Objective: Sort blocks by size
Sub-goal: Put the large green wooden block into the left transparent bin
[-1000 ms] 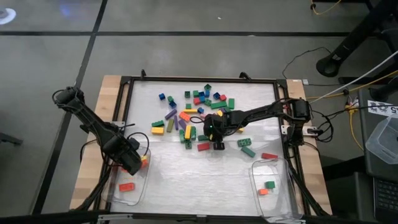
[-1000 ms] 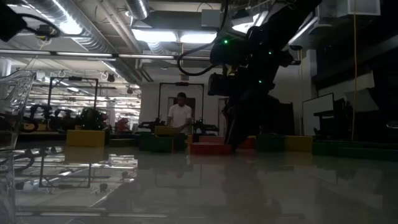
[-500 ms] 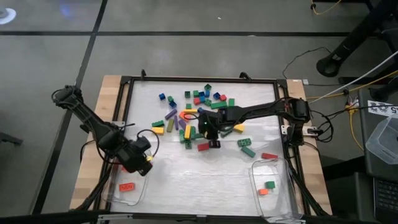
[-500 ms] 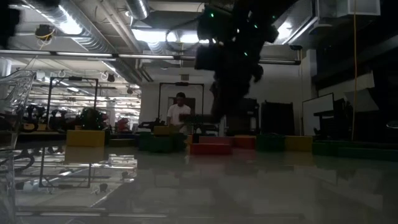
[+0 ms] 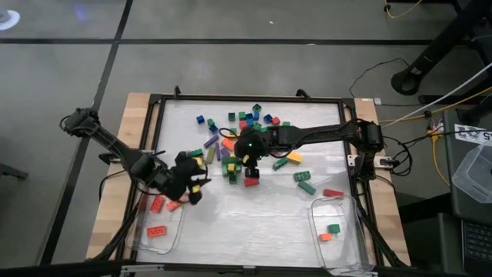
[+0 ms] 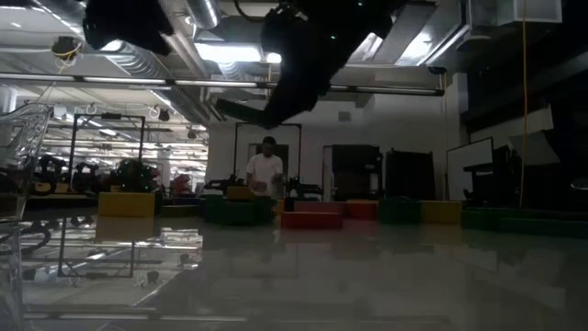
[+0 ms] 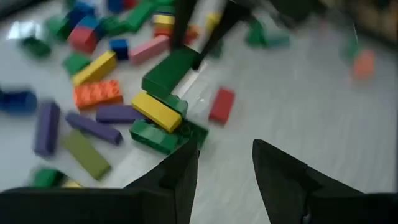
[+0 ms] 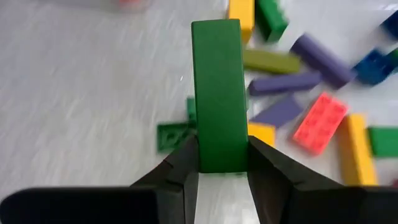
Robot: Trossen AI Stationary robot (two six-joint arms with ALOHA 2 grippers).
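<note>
Right gripper point(image 8: 222, 169), raised over the middle of the pile, is clamped on a long green block point(image 8: 217, 93) standing upright between its fingers, while the left gripper point(image 7: 225, 163) hovers beside it with its fingers apart and nothing between them. Sorting looks barely begun: most of the blocks point(image 5: 234, 138), roughly thirty, lie scattered beneath and around the right gripper. About three blocks sit in the left tub point(image 5: 178, 231) and two in the right tub point(image 5: 314, 209).
</note>
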